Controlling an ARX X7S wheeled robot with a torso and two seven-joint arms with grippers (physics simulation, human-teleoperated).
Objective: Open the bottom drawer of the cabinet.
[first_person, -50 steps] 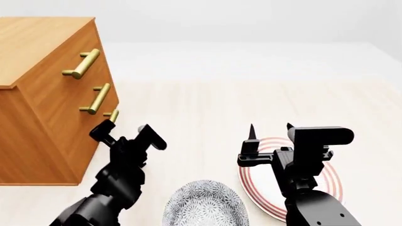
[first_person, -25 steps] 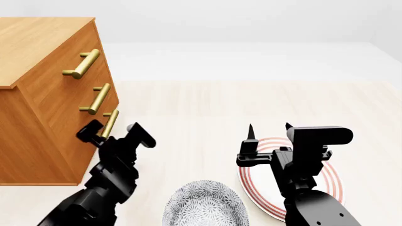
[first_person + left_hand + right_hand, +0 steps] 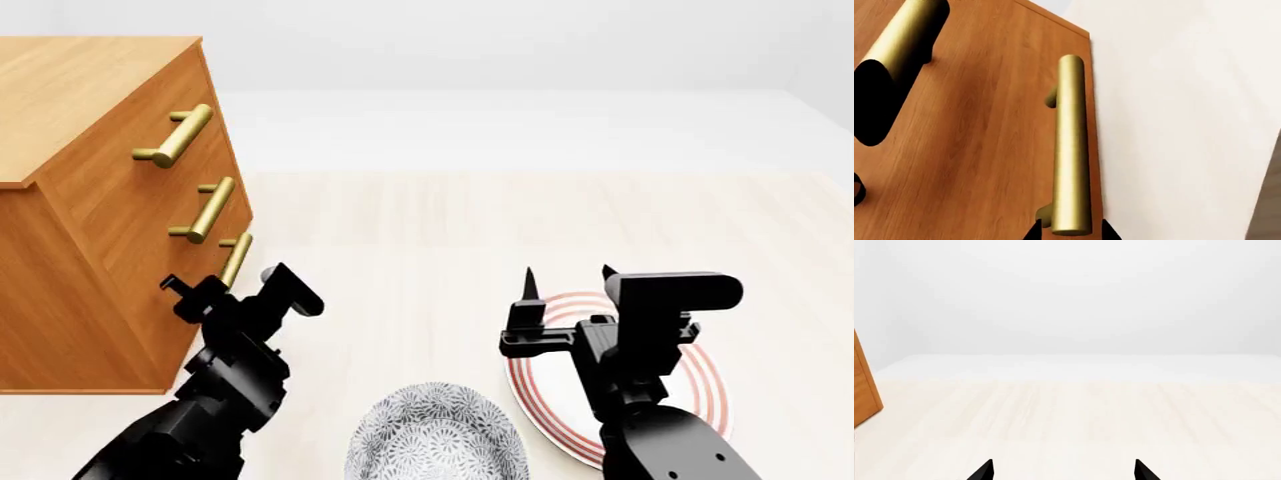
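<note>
left wrist view: i see the bottom drawer (image 3: 987,150) front as orange-brown wood grain, flat and plain. its handle (image 3: 1071,145) is a smooth brass round bar on two short posts, long axis running along the drawer front, close to the cabinet's edge where the wood meets the pale floor (image 3: 1174,125). a second brass handle (image 3: 901,55) sits further in, blurred by closeness. two black fingertips (image 3: 1033,233) of the left pincer (image 3: 1071,234) straddle the near end of the bar, one on each side; jaws are spread, nothing clamped.

head view: the cabinet (image 3: 94,220) is a boxy chest at the left, drawer fronts facing right, three brass bars stacked down the front. the lowest bar (image 3: 236,258) tilts along the slanted front, its lower end just at the left pincer (image 3: 234,290). the drawer looks flush with the ones above. the right pincer (image 3: 569,275) hangs over a white plate with red rings (image 3: 694,390), fingers apart, empty. a grey patterned bowl (image 3: 434,435) sits near the bottom edge, between the arms. pale wood floor (image 3: 534,220) is open ahead and to the right.

right wrist view: two black tips (image 3: 981,471) well apart, holding nothing. pale floor (image 3: 1087,415) ahead, a sliver of the cabinet (image 3: 864,390) at one side.
</note>
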